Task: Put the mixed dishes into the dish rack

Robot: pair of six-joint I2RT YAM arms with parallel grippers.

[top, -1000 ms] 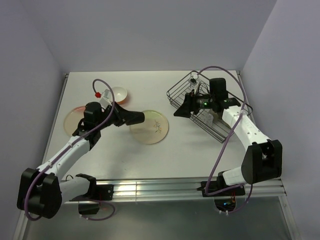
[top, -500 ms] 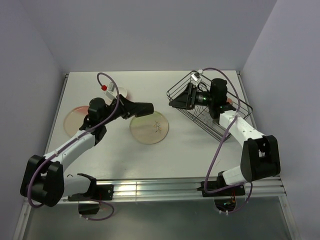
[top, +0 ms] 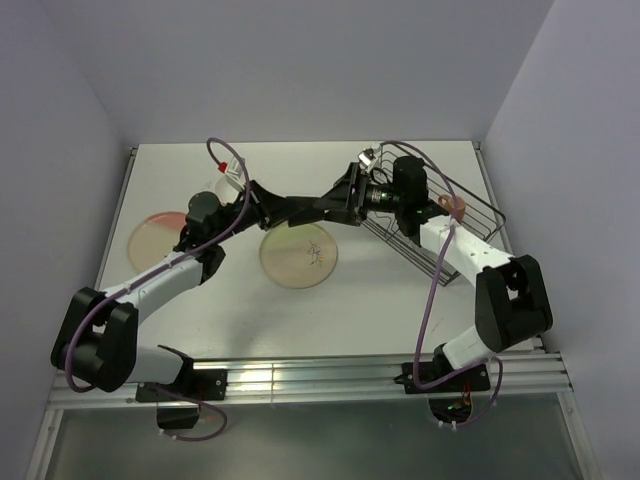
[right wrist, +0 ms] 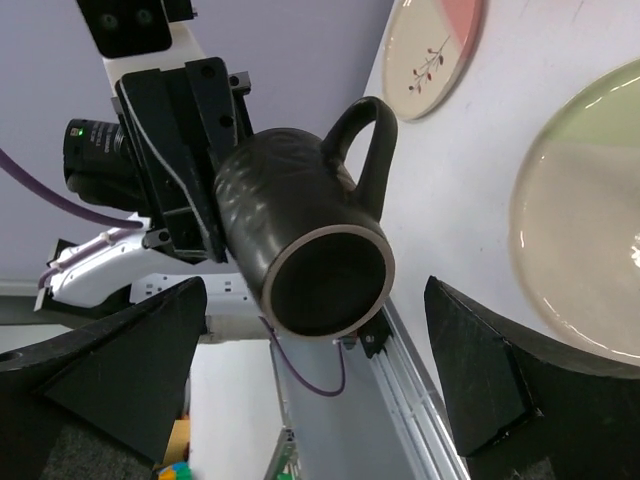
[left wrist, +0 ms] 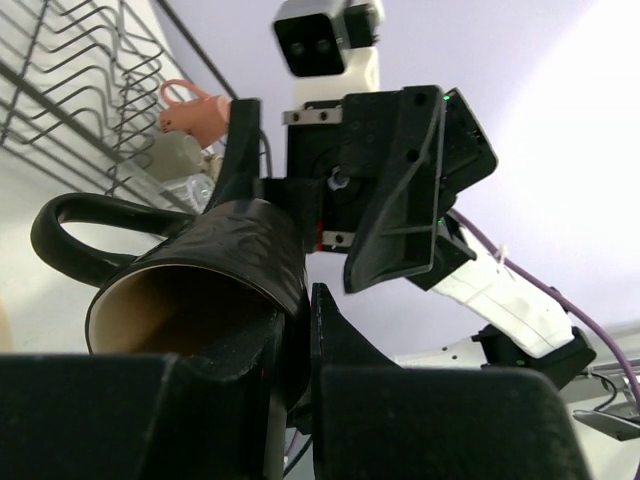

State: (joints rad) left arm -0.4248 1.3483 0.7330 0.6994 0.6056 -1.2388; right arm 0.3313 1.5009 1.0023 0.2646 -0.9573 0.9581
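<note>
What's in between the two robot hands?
A dark cup, held by the left gripper, just before the open right gripper. The right wrist view shows it.

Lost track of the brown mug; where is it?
Top view: the mug is mid-table, raised in the left gripper, facing the open right gripper beside the rack.

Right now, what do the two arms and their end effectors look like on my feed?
The left arm and right arm match: white link shells, bulky black joint housings, a purple cable looping along each. The left end effector and right end effector are matte black with broad wedge-shaped fingers.
</note>
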